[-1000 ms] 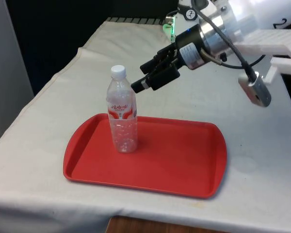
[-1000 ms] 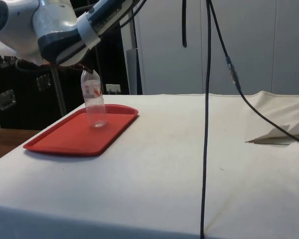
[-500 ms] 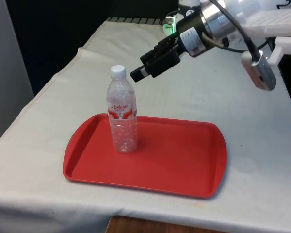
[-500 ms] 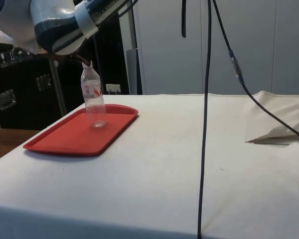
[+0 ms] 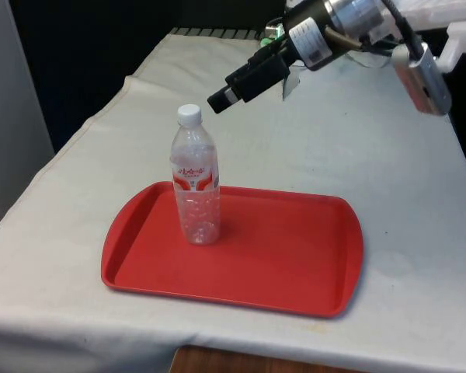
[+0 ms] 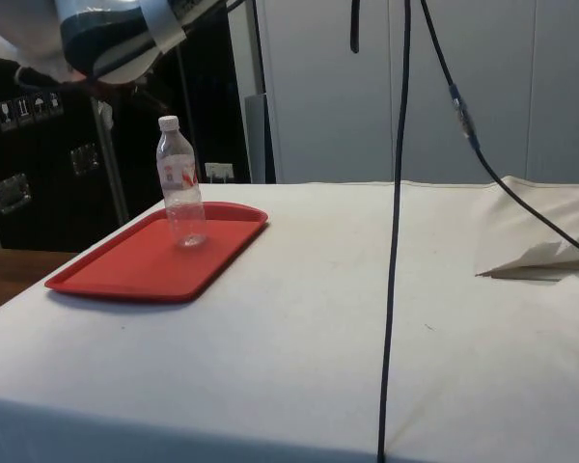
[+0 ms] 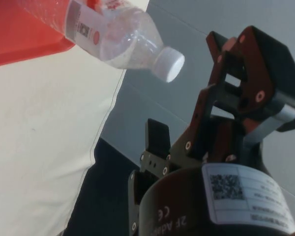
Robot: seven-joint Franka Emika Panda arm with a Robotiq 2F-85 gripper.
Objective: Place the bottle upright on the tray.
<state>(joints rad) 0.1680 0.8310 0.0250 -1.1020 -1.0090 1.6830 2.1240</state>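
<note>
On the red tray (image 5: 295, 256), the clear plastic bottle (image 5: 195, 180) is standing upright on its base, white cap at the top and a red-and-white label wrapping its middle. It is sitting toward the tray's end on the front view's left, closer to the tray's far rim than to its near rim. The tray itself is lying flat on the table (image 5: 373, 155), which is draped in a white cloth, near the table's front edge in the front view.

The gripper (image 5: 221, 99) is hanging in the air above the tray and beyond the bottle, higher than the cap and a little toward the front view's right of it, touching nothing. Its black body is tilting down toward the bottle's top from the white arm behind it. In the wrist view, the gripper (image 7: 191, 118) is pointing toward the bottle's cap (image 7: 168, 64), with a clear gap between them; the jaws are standing apart and are holding nothing.

In the side view, the bottle (image 6: 180, 196) is standing free on the tray (image 6: 125, 270), with the arm's white casing hanging above and off to one side. A black cable (image 6: 398, 222) is dangling down in front of the table.
</note>
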